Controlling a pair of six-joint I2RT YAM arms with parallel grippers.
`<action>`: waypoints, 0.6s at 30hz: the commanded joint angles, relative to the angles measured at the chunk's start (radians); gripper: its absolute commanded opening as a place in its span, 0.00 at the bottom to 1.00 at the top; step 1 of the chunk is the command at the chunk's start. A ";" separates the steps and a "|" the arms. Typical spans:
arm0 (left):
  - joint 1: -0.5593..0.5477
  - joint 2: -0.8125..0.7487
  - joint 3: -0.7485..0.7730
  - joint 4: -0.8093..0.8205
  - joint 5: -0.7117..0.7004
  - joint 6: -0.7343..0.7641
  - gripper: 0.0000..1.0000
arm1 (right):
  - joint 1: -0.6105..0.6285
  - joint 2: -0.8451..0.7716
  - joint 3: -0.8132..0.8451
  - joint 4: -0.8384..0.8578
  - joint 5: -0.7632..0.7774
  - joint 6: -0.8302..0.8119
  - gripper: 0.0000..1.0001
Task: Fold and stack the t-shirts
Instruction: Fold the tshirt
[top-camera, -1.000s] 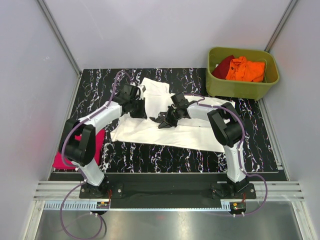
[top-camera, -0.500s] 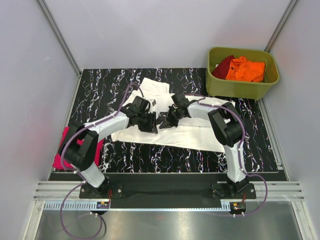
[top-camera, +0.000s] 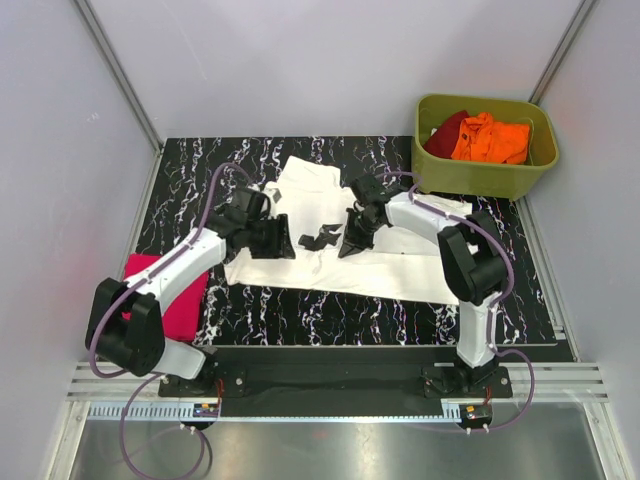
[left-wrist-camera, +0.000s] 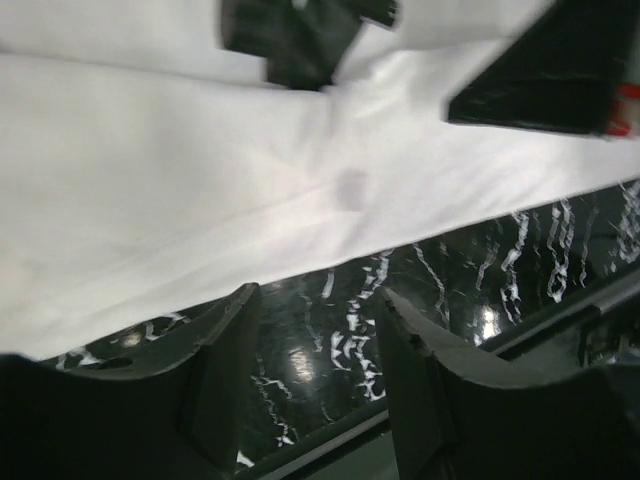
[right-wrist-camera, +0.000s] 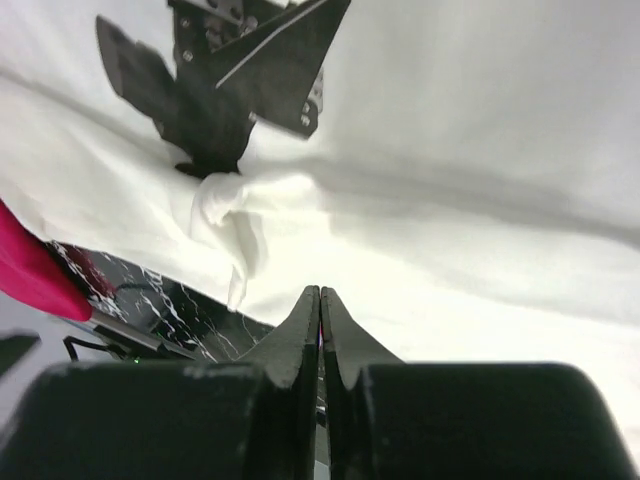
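Observation:
A white t-shirt with a small black print lies spread across the black marbled table. It fills the left wrist view and the right wrist view. My left gripper hangs open at the shirt's near left edge, with only bare table between its fingers. My right gripper is shut over the shirt's middle, and no cloth shows in its jaws. A small bunched fold sits beside the left gripper. A magenta t-shirt lies at the table's left edge.
An olive-green tub stands at the back right corner, holding an orange t-shirt and a dark red one. Grey walls close in the table on three sides. The arms' base rail runs along the near edge.
My left gripper has opened, letting go of the white shirt, and drawn back to the left. My right gripper has shifted right, away from the print.

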 joint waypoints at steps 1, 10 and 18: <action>0.087 -0.028 -0.010 -0.080 -0.083 -0.003 0.53 | -0.008 -0.118 0.023 -0.082 0.059 -0.086 0.08; 0.292 0.004 -0.030 -0.179 -0.208 0.005 0.50 | -0.063 -0.268 -0.195 -0.056 0.107 -0.122 0.08; 0.354 -0.010 -0.078 -0.214 -0.322 -0.009 0.46 | -0.101 -0.351 -0.347 -0.017 0.107 -0.107 0.08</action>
